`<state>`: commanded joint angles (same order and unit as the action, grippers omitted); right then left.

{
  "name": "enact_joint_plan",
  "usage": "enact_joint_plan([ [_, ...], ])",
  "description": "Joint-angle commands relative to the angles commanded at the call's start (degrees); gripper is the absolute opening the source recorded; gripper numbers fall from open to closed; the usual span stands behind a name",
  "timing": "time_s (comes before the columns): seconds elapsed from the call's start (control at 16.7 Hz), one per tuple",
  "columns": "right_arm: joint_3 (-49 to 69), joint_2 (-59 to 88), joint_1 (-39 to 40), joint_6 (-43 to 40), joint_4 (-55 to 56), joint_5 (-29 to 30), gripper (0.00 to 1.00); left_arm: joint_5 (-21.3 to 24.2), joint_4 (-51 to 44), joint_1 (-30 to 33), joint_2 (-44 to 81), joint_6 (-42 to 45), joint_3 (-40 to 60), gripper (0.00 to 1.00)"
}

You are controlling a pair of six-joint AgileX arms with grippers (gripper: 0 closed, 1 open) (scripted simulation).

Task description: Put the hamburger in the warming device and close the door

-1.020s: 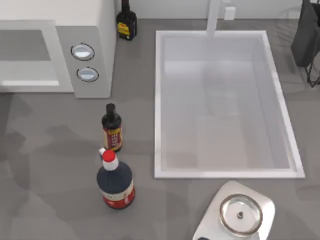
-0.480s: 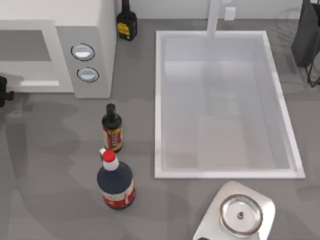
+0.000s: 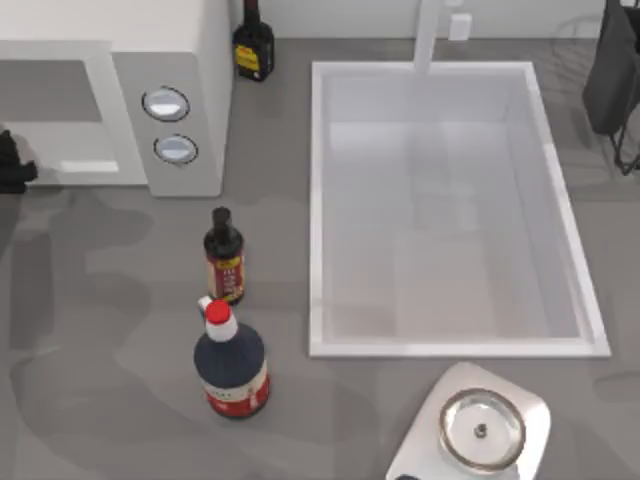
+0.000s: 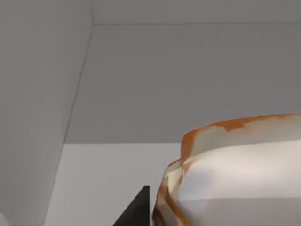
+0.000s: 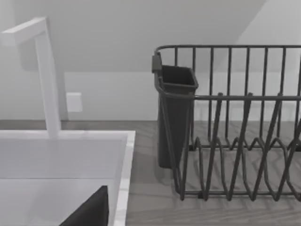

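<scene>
Grey table point(image 3: 120, 300) carries the microwave point(image 3: 150, 60) at its far left corner; two sauce bottles point(image 3: 224, 256) near its middle; dish rack point(image 5: 235, 141) at the far right corner.

No wording can be read; the labels on the two sauce bottles point(image 3: 224, 262) point(image 3: 231, 366) are illegible.

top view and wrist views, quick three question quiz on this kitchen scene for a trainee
1. True or false: the small dark bottle with a red label stands on the grey counter, between the big white boxy microwave and the round dark bottle with a red cap.
2. How many round silvery knobs are on the microwave's grey panel? A one, B two, C three.
3. The left gripper is at the top view's left edge, in front of the microwave. What round tan-and-reddish thing sits close in its wrist view?
Key: 1 true; 2 B; 3 the hamburger.
</scene>
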<state>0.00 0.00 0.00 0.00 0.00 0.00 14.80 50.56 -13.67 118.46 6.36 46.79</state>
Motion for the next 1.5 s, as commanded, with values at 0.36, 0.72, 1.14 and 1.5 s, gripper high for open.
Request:
enact_joint_plan([
  [0.36,0.0,0.0,0.0,0.0,0.0,0.0,1.0,0.0,0.2,0.1,-0.1,-0.1,0.2,0.0],
  [0.72,0.0,0.0,0.0,0.0,0.0,0.0,1.0,1.4,-6.7,3.6,4.6,1.5,9.7,0.0],
  [1.14,0.0,0.0,0.0,0.0,0.0,0.0,1.0,0.3,-17.8,6.6,15.0,-0.2,30.2,0.0],
  [1.5,0.0,0.0,0.0,0.0,0.0,0.0,1.0,-3.7,-17.6,5.1,23.8,-2.1,42.7,0.0],
])
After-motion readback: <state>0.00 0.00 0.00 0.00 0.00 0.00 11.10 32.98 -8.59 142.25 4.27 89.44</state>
